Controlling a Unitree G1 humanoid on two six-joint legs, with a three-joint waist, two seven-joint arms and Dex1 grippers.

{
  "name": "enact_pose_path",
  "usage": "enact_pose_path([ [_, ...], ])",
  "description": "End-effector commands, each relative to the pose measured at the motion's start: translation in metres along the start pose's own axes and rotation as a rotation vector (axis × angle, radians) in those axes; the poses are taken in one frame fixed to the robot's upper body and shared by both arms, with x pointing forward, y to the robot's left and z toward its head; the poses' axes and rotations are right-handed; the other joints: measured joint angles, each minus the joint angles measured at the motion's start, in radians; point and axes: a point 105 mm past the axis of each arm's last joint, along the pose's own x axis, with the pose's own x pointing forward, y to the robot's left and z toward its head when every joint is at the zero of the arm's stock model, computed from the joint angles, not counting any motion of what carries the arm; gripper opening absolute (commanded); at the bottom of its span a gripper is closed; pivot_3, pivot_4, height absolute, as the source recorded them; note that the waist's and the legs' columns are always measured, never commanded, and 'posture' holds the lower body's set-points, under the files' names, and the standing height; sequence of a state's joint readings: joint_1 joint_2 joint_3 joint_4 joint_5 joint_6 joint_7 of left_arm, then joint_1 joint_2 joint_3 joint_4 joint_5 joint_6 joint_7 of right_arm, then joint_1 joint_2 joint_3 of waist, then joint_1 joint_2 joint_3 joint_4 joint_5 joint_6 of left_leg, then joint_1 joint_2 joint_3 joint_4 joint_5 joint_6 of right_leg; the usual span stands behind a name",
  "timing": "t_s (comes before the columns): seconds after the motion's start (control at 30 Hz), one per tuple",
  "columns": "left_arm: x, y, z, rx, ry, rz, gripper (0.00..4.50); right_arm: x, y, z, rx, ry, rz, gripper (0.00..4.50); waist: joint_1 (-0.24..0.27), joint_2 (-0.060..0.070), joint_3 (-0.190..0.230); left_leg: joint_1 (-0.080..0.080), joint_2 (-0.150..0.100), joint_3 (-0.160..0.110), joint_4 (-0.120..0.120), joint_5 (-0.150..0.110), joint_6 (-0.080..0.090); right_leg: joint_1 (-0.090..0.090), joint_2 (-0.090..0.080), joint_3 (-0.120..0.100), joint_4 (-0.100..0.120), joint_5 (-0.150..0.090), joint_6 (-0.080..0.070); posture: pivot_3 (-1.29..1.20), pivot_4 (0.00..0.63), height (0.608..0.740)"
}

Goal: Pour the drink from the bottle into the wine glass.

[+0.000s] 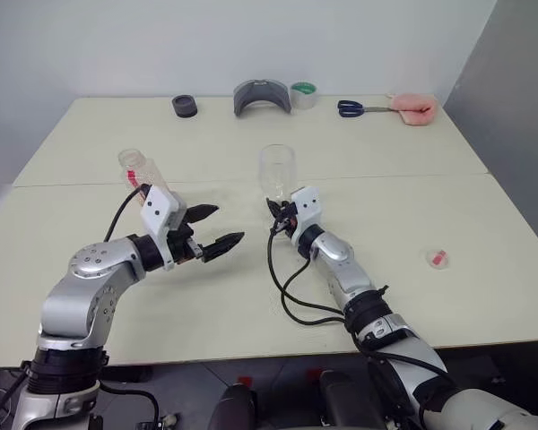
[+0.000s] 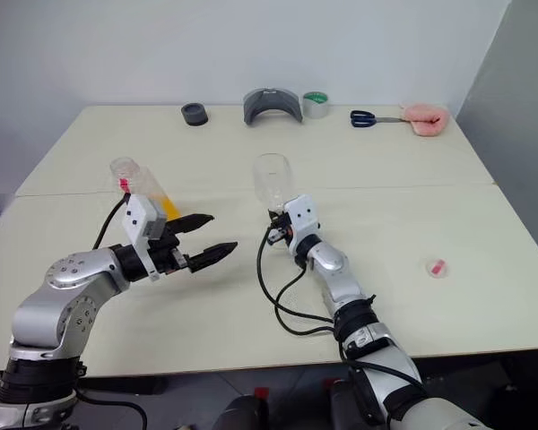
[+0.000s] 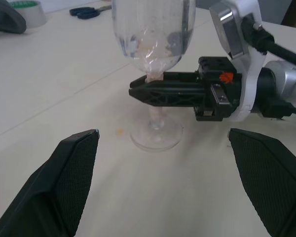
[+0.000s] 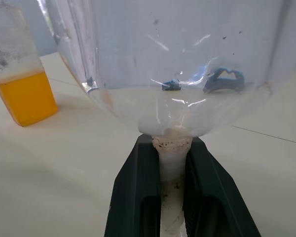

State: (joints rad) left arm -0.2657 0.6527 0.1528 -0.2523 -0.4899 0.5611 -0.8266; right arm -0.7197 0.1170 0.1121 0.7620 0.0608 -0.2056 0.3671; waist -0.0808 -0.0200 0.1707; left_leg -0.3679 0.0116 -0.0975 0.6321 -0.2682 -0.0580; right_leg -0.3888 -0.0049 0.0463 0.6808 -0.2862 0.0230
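We can make out little of the bottle [image 2: 136,184]: the left gripper's white housing covers its lower part, so we see only its open clear neck and a patch of the orange drink [image 4: 25,98] low inside it. The cap [image 1: 438,258] lies well off to the right of the right gripper, too small to read in detail. The wine glass [image 1: 276,172] has its stem and foot hidden behind the right gripper [image 3: 148,93] in the head views (the left wrist view shows them plainly).

The right gripper has its two black fingers [image 4: 138,197] pressed together on the glass stem just under the bowl, with the foot resting on the worktop [image 1: 430,179]. The bowl looks empty.

The left gripper [image 1: 213,227] stands spread wide, though not fully, holding nothing, its fingertips aimed toward the glass and apart from it. The bottle stands just behind this gripper.
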Motion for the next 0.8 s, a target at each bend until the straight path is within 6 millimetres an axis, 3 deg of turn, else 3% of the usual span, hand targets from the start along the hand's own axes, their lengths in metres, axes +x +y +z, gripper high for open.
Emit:
enact_pose_path([
  [0.03, -0.010, -0.005, 0.023, 0.053, -0.039, -0.006, 4.50, 0.004, 0.007, 0.008, -0.023, -0.037, 0.036, 0.23, 0.000, 0.000, 0.000, 0.000, 0.000, 0.000, 0.000, 0.000, 0.000, 0.000, 0.000, 0.000, 0.000, 0.000, 0.000, 0.00, 0.150, 0.740],
  [0.3, -0.024, -0.002, 0.030, 0.070, -0.032, 0.013, 4.50, 0.001, 0.005, 0.001, -0.019, -0.017, 0.047, 0.23, -0.001, 0.000, 0.000, 0.001, 0.000, 0.000, 0.000, 0.000, -0.001, 0.001, 0.001, 0.000, 0.001, 0.000, 0.000, 0.00, 0.150, 0.740],
  [0.37, -0.024, -0.002, 0.031, 0.078, -0.033, 0.014, 4.50, 0.001, 0.004, 0.000, -0.019, -0.018, 0.046, 0.95, -0.001, 0.000, 0.000, 0.001, 0.000, 0.000, 0.000, 0.001, -0.001, 0.001, 0.001, 0.000, 0.001, 0.000, 0.000, 0.00, 0.150, 0.740],
  [0.43, -0.023, -0.003, 0.033, 0.084, -0.036, 0.013, 4.50, 0.000, 0.004, 0.001, -0.017, -0.021, 0.048, 1.39, -0.001, 0.000, 0.000, 0.001, 0.000, 0.000, 0.000, 0.001, -0.001, 0.001, 0.001, 0.000, 0.001, 0.000, 0.000, 0.00, 0.150, 0.740],
  [0.73, -0.016, -0.008, 0.038, 0.094, -0.049, -0.003, 4.50, -0.002, 0.003, 0.004, -0.014, -0.028, 0.058, 4.43, 0.000, 0.001, 0.000, 0.001, 0.000, 0.000, -0.001, 0.001, -0.001, 0.000, 0.001, 0.000, 0.000, 0.000, 0.000, 0.00, 0.150, 0.740],
  [0.8, -0.015, -0.009, 0.039, 0.092, -0.054, -0.006, 4.50, -0.004, 0.001, 0.003, -0.012, -0.026, 0.056, 4.48, 0.000, 0.001, 0.000, 0.001, 0.000, 0.000, -0.001, 0.001, -0.002, 0.000, 0.001, 0.000, 0.000, 0.000, 0.000, 0.00, 0.150, 0.740],
])
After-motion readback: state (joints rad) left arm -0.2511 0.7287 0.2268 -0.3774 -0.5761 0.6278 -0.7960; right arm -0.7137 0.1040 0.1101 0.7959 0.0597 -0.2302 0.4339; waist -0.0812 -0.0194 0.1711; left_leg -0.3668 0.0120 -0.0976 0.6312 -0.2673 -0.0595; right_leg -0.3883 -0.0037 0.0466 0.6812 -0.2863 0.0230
